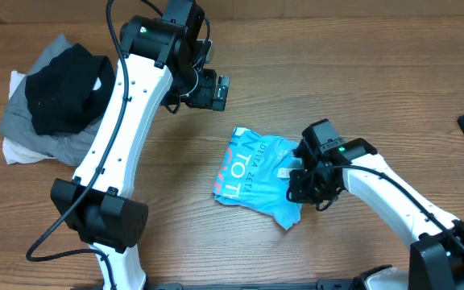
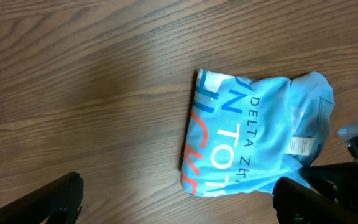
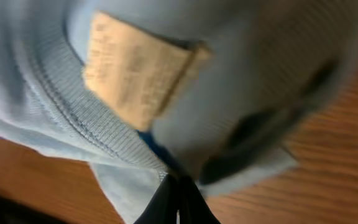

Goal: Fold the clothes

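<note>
Two grippers differ: the right gripper (image 1: 306, 187) is pinched onto the labelled collar edge of the crumpled sky-blue T-shirt (image 1: 254, 173), while the left gripper (image 1: 218, 92) hangs spread wide, up-left of that shirt, apart.

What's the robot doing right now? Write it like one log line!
left gripper: open, empty, above table | right gripper: shut on shirt edge | shirt: partly folded, lettering up | pile: apart, not held

Blurred label (image 3: 135, 74) on T-shirt (image 3: 36, 81)
</note>
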